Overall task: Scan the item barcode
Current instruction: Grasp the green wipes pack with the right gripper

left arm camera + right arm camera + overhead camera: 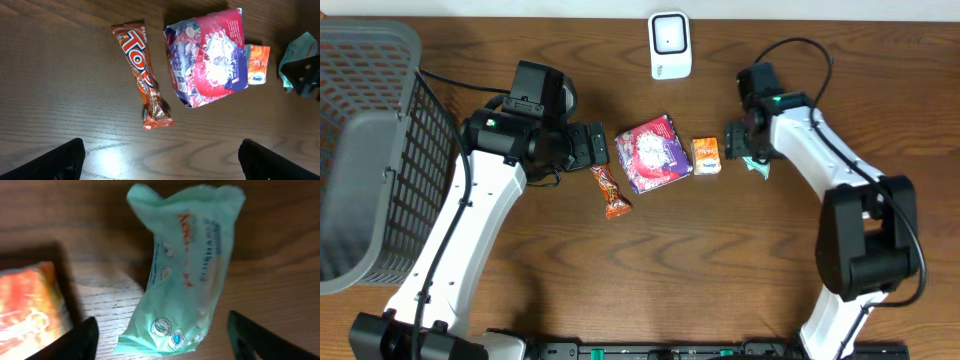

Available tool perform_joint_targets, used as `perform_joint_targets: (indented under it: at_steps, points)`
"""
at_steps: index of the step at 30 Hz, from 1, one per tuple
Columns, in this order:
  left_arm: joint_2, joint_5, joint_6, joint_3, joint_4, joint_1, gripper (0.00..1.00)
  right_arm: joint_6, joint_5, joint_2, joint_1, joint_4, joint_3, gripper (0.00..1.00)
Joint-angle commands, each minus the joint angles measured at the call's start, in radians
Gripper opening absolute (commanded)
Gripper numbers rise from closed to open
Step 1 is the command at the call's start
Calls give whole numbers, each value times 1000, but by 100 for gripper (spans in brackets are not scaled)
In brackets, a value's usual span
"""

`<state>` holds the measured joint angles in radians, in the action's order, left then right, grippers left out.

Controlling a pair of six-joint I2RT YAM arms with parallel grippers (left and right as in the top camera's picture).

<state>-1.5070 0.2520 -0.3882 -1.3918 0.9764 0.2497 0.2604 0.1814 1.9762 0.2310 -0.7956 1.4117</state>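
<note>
A pale teal packet (185, 265) with red lettering lies flat on the wooden table, its lower end between the fingers of my right gripper (162, 337). The jaws stand open on either side of it and do not touch it. In the overhead view the packet (756, 166) peeks out under the right gripper (742, 142), right of centre. A white barcode scanner (670, 45) stands at the back middle. My left gripper (160, 160) is open and holds nothing; it hovers above the upper end of the chocolate bar.
Between the arms lie an orange-brown chocolate bar (610, 192), a purple-and-red pouch (653, 152) and a small orange packet (707, 155) close beside the teal one. A grey mesh basket (370, 150) fills the far left edge.
</note>
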Motion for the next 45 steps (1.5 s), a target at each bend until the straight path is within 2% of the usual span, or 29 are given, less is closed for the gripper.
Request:
perform_joint_targets:
  at_steps: [1, 11, 12, 17, 19, 20, 26, 31, 34, 39, 45]
  points:
    - [11, -11, 10, -3, 3, -5, 98, 9, 57, 21, 16, -7, -6, 73]
    - [11, -11, 10, -3, 3, -5, 98, 9, 78, 74, 19, -9, -8, 73]
    - [11, -11, 10, -3, 3, -5, 98, 10, 74, 84, 19, -9, -8, 70]
    - [11, -11, 10, -3, 3, -5, 98, 43, 67, 89, 19, -32, -7, 16]
    - [11, -11, 10, -3, 3, -5, 98, 50, 53, 88, 19, -39, -5, 3]
    - [11, -11, 10, -3, 3, -5, 98, 50, 31, 85, 16, -48, 1, 1]
    - [11, -11, 10, -3, 3, -5, 98, 16, -179, 42, -39, -142, 93, 1]
    - [11, -11, 10, -3, 3, -5, 98, -172, -589, 17, -146, -281, 229, 1]
    - [11, -11, 10, -3, 3, -5, 98, -295, -789, 17, -217, -350, 245, 1]
    - [11, -11, 10, -3, 3, -5, 98, -394, -948, 18, -309, -372, 145, 1]
    - [11, -11, 10, -3, 3, -5, 98, -404, -1165, 19, -393, -227, -82, 1]
